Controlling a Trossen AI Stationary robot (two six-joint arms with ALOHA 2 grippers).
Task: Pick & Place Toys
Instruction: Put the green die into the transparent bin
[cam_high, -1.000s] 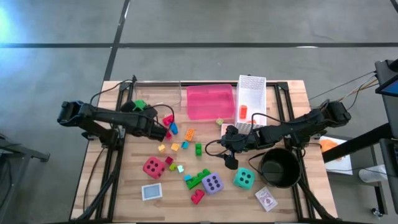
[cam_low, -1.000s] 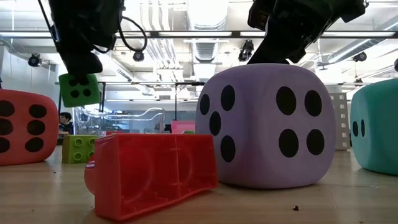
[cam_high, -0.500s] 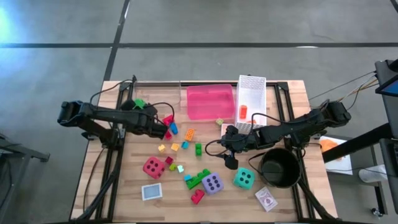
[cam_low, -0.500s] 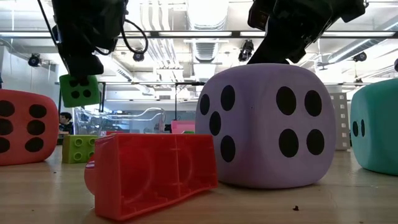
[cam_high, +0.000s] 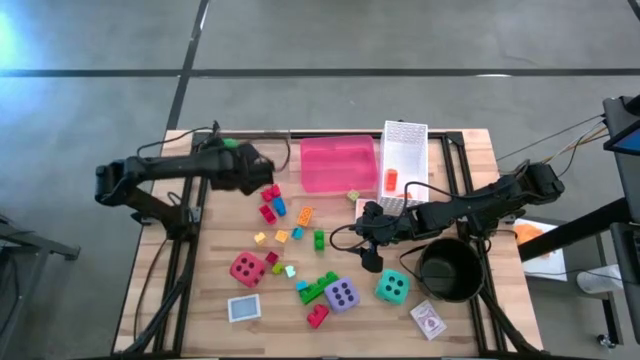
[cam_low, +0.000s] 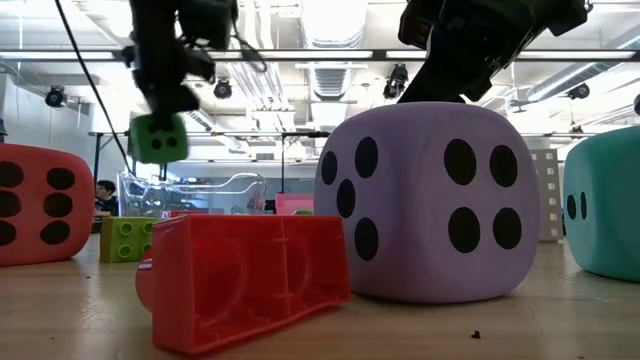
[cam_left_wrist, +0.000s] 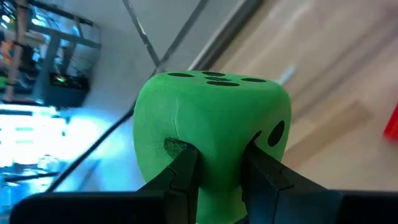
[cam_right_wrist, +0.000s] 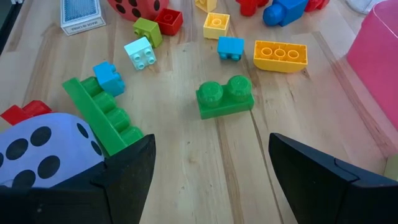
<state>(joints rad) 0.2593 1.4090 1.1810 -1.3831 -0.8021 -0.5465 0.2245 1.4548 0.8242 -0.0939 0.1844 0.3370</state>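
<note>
From above, the green die (cam_high: 231, 146) was mostly hidden by the left hand (cam_high: 243, 168), which gripped it above the surface (cam_high: 200, 290) beside a clear bin (cam_high: 252, 148) whose contents could not be made out. The left wrist view showed the fingers (cam_left_wrist: 186, 171) pressed into its sides. The pink bin (cam_high: 338, 165) looked empty; the white mesh basket (cam_high: 404, 165) held an orange brick (cam_high: 391, 181). The black pot (cam_high: 450, 270) showed only darkness. The right hand (cam_high: 371, 243) hung wide, holding nothing, over bricks near the purple die (cam_high: 342, 295), teal die (cam_high: 392, 287) and red die (cam_high: 247, 268).
</note>
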